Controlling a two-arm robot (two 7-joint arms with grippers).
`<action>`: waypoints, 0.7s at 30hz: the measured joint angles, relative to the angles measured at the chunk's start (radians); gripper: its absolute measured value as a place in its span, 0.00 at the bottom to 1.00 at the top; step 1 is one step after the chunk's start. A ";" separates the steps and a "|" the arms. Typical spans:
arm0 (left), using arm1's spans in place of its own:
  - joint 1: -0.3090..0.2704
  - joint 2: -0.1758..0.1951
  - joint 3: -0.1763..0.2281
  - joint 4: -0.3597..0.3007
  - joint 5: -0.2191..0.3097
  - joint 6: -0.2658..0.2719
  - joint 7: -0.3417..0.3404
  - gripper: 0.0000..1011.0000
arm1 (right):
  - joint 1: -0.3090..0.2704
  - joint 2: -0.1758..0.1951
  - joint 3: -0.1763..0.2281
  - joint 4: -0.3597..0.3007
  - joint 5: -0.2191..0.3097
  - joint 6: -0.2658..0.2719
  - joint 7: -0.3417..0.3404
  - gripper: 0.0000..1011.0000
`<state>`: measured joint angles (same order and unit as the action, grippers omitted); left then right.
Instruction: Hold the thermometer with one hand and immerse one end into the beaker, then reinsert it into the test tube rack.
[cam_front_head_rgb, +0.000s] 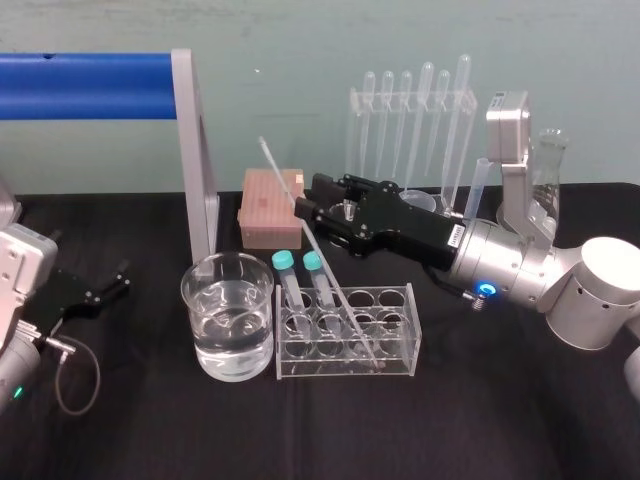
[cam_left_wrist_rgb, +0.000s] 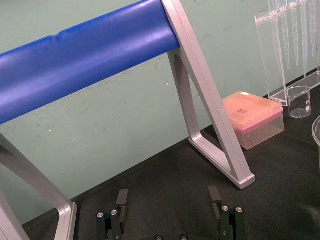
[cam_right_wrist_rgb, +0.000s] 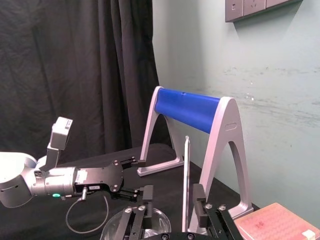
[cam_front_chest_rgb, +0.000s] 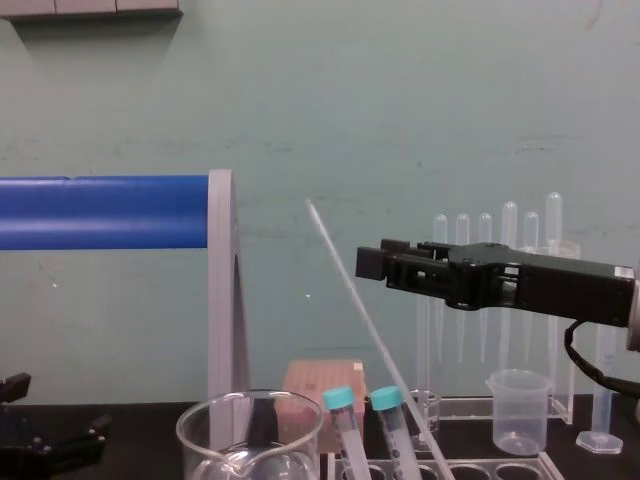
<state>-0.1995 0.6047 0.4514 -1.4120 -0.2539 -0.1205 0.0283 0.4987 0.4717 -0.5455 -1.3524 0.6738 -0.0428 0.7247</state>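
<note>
Reaching in from the right, the right gripper hangs above and just beyond the far left part of the test tube rack, its fingers spread and released. We see the thermometer standing in the rack, its foot toward the near right holes and its top leaning far and left, past the two teal-capped tubes. In the right wrist view the thermometer rises between the parted fingers, just beside one of them; we cannot tell whether it touches. The beaker, holding water, sits just left of the rack. The left gripper rests low at the left of the black table, well apart from the beaker, its fingers also parted. Beyond the rack we note a pink box, and farther right a clear pipette stand. A blue-barred frame stands at the far left.
</note>
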 joint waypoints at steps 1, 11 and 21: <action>0.000 0.000 0.000 0.000 0.000 0.000 0.000 1.00 | 0.000 0.000 0.000 0.000 0.000 0.000 0.000 0.51; 0.000 0.000 0.000 0.000 0.000 0.000 0.000 1.00 | -0.001 0.000 0.001 0.000 0.001 0.000 0.000 0.79; 0.000 0.000 0.000 0.000 0.000 0.000 0.000 1.00 | -0.097 0.049 0.125 -0.106 -0.089 0.070 -0.349 0.99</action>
<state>-0.1996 0.6047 0.4514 -1.4120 -0.2539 -0.1205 0.0283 0.4019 0.5204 -0.4209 -1.4589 0.5848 0.0272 0.3759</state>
